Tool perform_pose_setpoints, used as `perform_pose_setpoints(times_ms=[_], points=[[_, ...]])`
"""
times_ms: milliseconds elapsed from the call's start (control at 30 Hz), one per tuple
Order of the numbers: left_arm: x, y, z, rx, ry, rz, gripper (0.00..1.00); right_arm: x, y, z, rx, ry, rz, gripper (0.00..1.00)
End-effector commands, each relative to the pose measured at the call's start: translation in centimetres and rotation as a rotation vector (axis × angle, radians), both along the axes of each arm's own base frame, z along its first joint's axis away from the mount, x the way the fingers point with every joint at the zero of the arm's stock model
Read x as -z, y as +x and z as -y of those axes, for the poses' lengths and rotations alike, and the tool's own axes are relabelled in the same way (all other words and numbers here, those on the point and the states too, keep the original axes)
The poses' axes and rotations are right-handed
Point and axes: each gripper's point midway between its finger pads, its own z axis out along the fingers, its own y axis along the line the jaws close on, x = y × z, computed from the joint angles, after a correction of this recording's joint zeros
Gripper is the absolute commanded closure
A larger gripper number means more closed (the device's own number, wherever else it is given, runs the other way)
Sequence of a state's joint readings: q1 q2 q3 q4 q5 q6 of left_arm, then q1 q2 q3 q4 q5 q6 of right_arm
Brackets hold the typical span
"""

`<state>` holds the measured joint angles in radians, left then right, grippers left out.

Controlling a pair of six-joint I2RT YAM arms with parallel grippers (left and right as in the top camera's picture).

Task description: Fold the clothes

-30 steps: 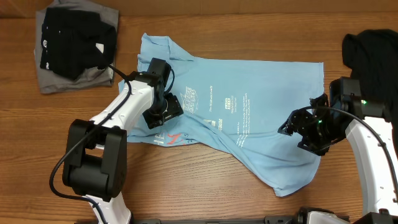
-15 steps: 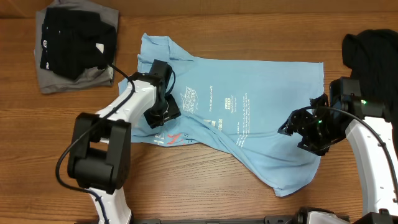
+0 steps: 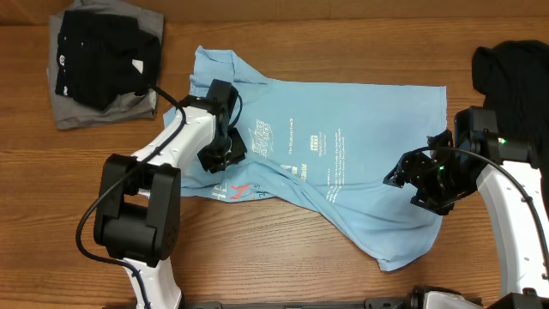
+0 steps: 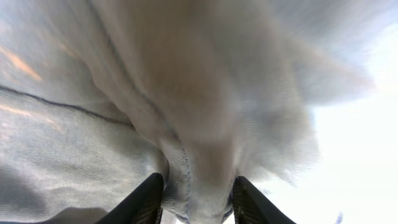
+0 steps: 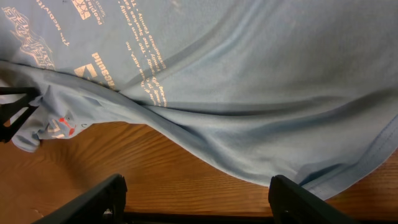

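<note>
A light-blue T-shirt [image 3: 343, 146] with white and pink-red lettering lies spread and rumpled across the middle of the wooden table. My left gripper [image 3: 225, 154] presses down on its left part, near the lettering. In the left wrist view a raised fold of the shirt [image 4: 186, 93] fills the gap between both fingers [image 4: 149, 193], and the left gripper [image 4: 196, 183] is closed in on it. My right gripper [image 3: 410, 178] hovers over the shirt's right side. Seen from the right wrist, the right gripper [image 5: 196, 186] stands open above bare wood, just short of the shirt's hem [image 5: 249, 74].
A folded black garment [image 3: 99, 51] lies on a grey one [image 3: 77, 113] at the back left corner. Another black garment [image 3: 515, 69] is heaped at the back right, behind my right arm. Bare table [image 3: 300, 257] shows along the front edge.
The left gripper's fingers have closed in on a fold of the T-shirt, and it has shifted slightly. The right arm has not moved.
</note>
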<state>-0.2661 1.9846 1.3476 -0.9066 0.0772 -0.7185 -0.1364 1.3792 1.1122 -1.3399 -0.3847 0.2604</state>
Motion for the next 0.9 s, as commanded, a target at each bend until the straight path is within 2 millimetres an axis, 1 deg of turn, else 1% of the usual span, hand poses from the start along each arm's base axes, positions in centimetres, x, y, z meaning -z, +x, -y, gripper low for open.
perform_pose_setpoints(times_ms=[0, 300, 333, 400, 433, 467, 600, 633, 733, 867], points=[[-0.6, 1.3, 0.0, 0.037, 0.005, 0.029, 0.59, -0.4, -0.1, -0.1, -0.010, -0.005, 0.022, 0.23], [-0.7, 1.5, 0.0, 0.040, 0.004, 0.035, 0.63, -0.4, -0.1, -0.1, -0.010, -0.005, 0.021, 0.23], [-0.7, 1.5, 0.0, 0.040, 0.004, 0.036, 0.67, -0.4, -0.1, -0.1, -0.010, -0.005, 0.021, 0.23], [-0.7, 1.7, 0.1, 0.040, 0.002, 0.042, 0.78, -0.4, -0.1, -0.1, -0.010, -0.005, 0.021, 0.23], [-0.7, 1.7, 0.1, 0.040, 0.001, 0.045, 0.91, -0.4, -0.1, -0.1, -0.010, -0.005, 0.021, 0.23], [-0.7, 1.8, 0.1, 0.039, 0.000, 0.048, 0.96, -0.4, -0.1, -0.1, -0.010, -0.005, 0.021, 0.23], [-0.9, 2.4, 0.3, 0.040, -0.006, 0.072, 0.96, -0.4, -0.1, -0.1, -0.010, -0.005, 0.021, 0.23], [-1.6, 3.2, 0.6, 0.039, -0.016, 0.092, 0.96, -0.4, -0.1, -0.1, -0.010, -0.005, 0.021, 0.23], [-3.4, 4.5, 1.1, 0.041, -0.032, 0.127, 0.96, -0.3, 0.0, 0.1, -0.009, -0.017, 0.022, 0.23], [-6.2, 7.1, 1.7, 0.049, -0.051, 0.219, 0.96, -0.2, 0.1, 0.3, -0.008, -0.028, 0.025, 0.23]])
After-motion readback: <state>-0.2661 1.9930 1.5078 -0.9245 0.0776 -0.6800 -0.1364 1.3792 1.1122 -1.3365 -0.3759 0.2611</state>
